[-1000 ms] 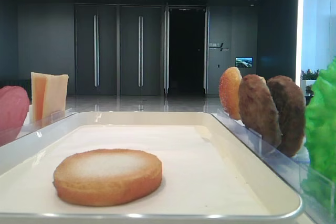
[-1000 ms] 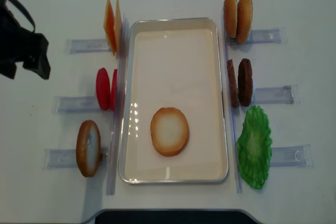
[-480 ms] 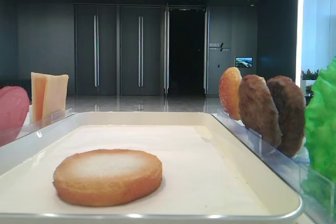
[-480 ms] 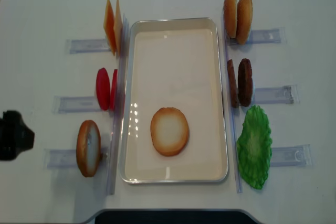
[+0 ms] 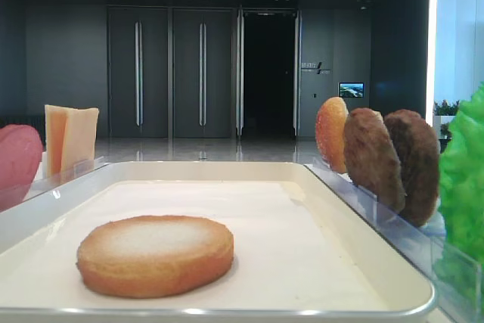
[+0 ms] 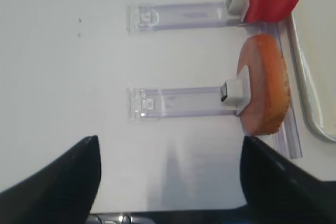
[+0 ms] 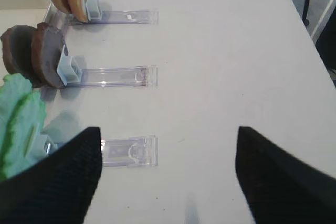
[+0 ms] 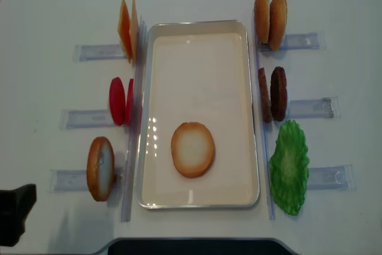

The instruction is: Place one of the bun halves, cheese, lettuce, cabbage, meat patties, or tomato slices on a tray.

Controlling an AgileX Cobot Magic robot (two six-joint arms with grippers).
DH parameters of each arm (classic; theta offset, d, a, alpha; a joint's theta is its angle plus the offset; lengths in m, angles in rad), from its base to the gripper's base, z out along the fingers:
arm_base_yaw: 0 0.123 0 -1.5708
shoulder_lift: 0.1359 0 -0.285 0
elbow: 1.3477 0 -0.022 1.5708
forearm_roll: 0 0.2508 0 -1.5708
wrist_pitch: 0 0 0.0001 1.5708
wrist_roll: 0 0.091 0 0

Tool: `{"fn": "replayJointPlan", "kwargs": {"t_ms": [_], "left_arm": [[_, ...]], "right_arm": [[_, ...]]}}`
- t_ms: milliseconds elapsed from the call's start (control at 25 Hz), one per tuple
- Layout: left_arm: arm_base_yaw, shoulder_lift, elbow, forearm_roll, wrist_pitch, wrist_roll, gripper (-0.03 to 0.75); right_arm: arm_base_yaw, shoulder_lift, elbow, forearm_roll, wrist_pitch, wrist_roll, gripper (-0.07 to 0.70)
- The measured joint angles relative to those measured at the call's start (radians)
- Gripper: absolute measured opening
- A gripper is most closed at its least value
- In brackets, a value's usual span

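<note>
Bun half (image 8: 193,149) flat on tray (image 8: 200,26), lower centre.
Left gripper (image 6: 168,192) and right gripper (image 7: 165,177): fingers spread wide, holding nothing, over bare table.

A cream-white tray (image 8: 197,202) with a glossy raised rim lies lengthwise at the table's middle. One golden-brown bun half (image 8: 193,149) lies flat inside it, pale face up, toward the near end. Left of the tray, standing on edge: yellow-orange cheese slices (image 8: 128,30), red tomato slices (image 8: 120,101), another bun half (image 8: 100,168). Right of it, also on edge: two bun halves (image 8: 270,11), two dark brown meat patties (image 8: 273,94), and ruffled green lettuce (image 8: 289,166)
</note>
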State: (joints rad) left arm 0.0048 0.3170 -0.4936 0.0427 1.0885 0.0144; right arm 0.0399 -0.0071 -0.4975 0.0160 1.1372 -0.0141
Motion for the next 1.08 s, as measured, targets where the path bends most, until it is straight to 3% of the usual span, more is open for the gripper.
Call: {"fn": "replayJointPlan", "kwargs": {"t_ms": [440, 1080], "left_arm": [[0.000, -0.320, 0.020, -0.028, 0.013, 0.014, 0.631], [0.000, -0.332, 0.021, -0.031, 0.021, 0.018, 0.631]], "right_arm": [[0.000, 0.000, 0.000, 0.000, 0.000, 0.000, 0.531], [0.000, 0.000, 0.000, 0.000, 0.000, 0.000, 0.531]]}}
